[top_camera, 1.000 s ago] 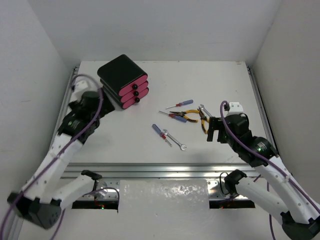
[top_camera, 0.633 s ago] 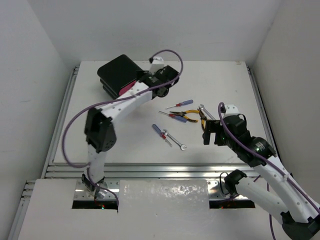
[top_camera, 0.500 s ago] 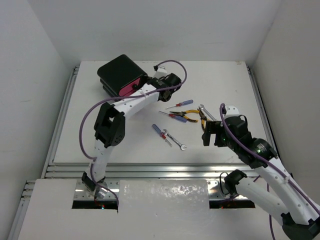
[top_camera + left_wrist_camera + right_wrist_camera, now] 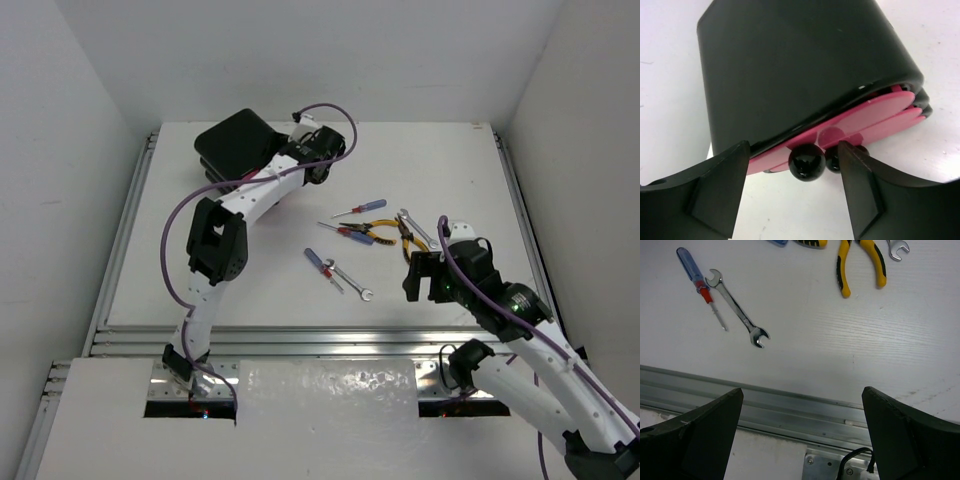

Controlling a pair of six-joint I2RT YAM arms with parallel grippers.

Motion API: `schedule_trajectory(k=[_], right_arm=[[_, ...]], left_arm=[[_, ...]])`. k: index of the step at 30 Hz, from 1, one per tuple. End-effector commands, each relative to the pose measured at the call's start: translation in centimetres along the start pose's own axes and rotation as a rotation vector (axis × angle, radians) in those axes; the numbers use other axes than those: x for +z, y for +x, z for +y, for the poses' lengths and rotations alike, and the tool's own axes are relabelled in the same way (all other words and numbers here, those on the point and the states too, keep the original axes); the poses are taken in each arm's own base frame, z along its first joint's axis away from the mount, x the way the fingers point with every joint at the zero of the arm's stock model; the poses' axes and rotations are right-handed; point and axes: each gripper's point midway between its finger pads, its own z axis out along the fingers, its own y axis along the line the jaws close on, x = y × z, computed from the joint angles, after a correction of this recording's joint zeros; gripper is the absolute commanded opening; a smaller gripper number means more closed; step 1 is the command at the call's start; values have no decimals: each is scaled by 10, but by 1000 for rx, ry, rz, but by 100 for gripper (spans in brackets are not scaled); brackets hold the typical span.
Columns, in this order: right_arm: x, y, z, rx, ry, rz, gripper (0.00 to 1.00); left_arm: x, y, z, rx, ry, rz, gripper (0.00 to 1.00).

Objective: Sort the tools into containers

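White table [image 4: 250,300] between plain white walls, seen from above. The left pincer [image 4: 303,150] is pressed up to the drawer side of the black box [image 4: 235,145]. The arm covers the drawer fronts, so from here I cannot tell how its jaws stand. The right pincer [image 4: 418,278] hangs open. The tools lie ahead of it and to its left: three screwdrivers [image 4: 318,260], two yellow pliers [image 4: 405,245] and two wrenches [image 4: 350,280]. Nothing lies between them and the pincer. A second ago the left arm was folded back beside the box. Now it reaches across to the drawers. The right pincer has drawn a little toward the table's near edge, and the tools have not moved.

From the left wrist, the pink drawers [image 4: 865,112] sit shut in the box, straight ahead. The pincer is open, its fingers [image 4: 720,190] on either side of the top drawer's black knob [image 4: 807,162] with a gap on both sides. A second knob [image 4: 832,159] peeks out just behind.

From the right wrist, the jaws are spread wide and hold nothing. Ahead and to the left, one wrench touches a screwdriver. One pair of pliers lies ahead to the right. A metal rail [image 4: 790,410] runs beneath the fingers.
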Motion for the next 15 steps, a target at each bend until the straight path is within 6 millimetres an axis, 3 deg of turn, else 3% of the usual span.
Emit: schedule_trajectory(k=[1,7,15], right_arm=[[0,-4,3,13,-11,-12,99],[4,-5,6,12,-21,-9,99],[7,-3,9,14,-34,-1,99]], left_arm=[[4,-8,-6,-45,35,-9,65],[-5,-7,-11,-50,57,-18,64],[-31,-15,-8,-72,28,-66,67]])
